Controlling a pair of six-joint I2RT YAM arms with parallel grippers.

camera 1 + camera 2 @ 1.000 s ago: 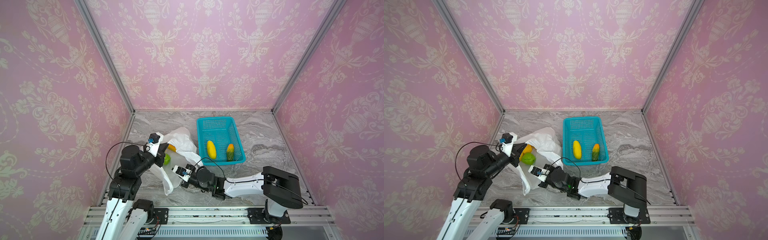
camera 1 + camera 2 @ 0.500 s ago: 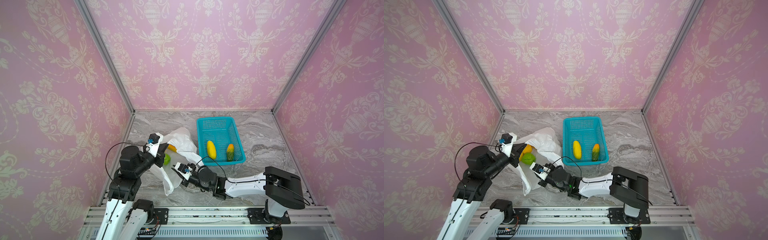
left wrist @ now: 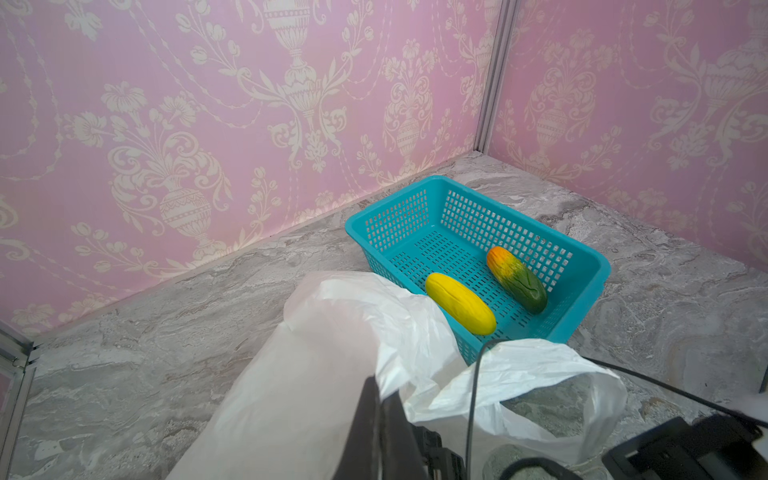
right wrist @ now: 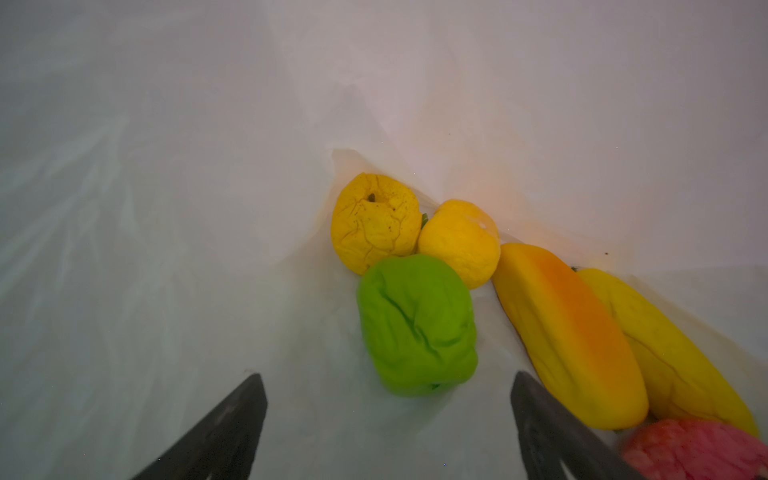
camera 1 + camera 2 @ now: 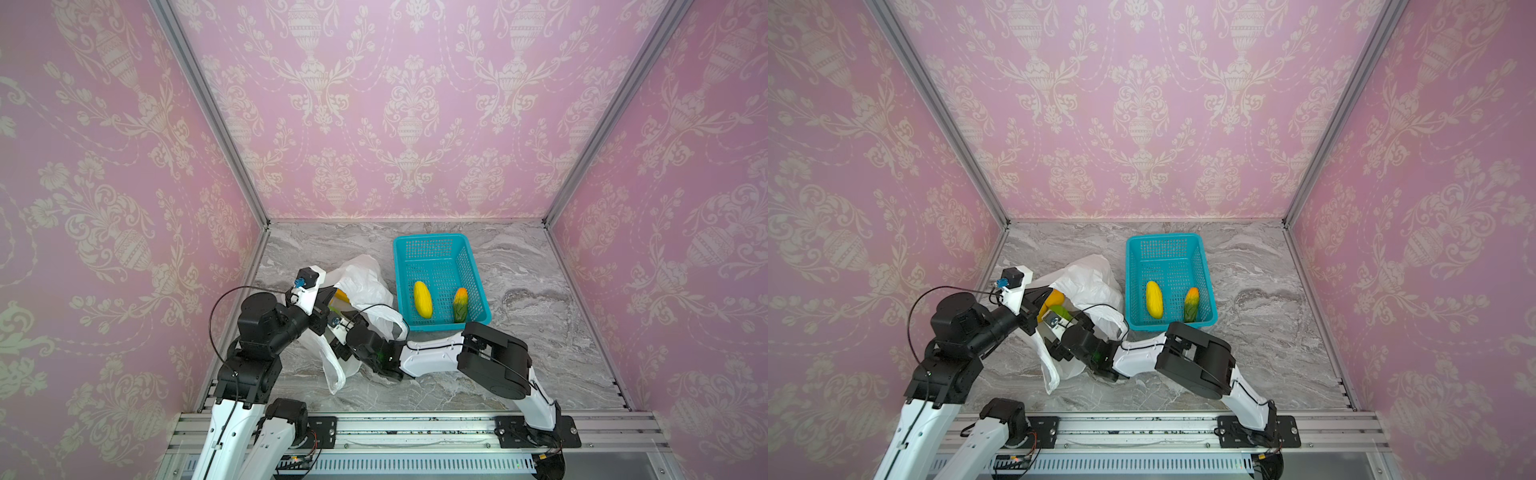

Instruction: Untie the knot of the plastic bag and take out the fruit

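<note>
So: plastic bag (image 5: 365, 286) untied, two fruit (image 5: 422, 299) in basket (image 5: 432, 237).
Left gripper (image 3: 380, 392) pinches its rim; right gripper (image 4: 388, 376) spread wide inside, six left.

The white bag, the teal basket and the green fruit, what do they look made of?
The plastic bag: thin film, slightly glossy, translucent and crinkled. The teal basket: rigid moulded plastic, smooth, perforated in a grid. The green fruit: probably soft foam, matte, its skin dented and creased.

Top views bright, even; edges warped; right wrist dim, hazy.
</note>
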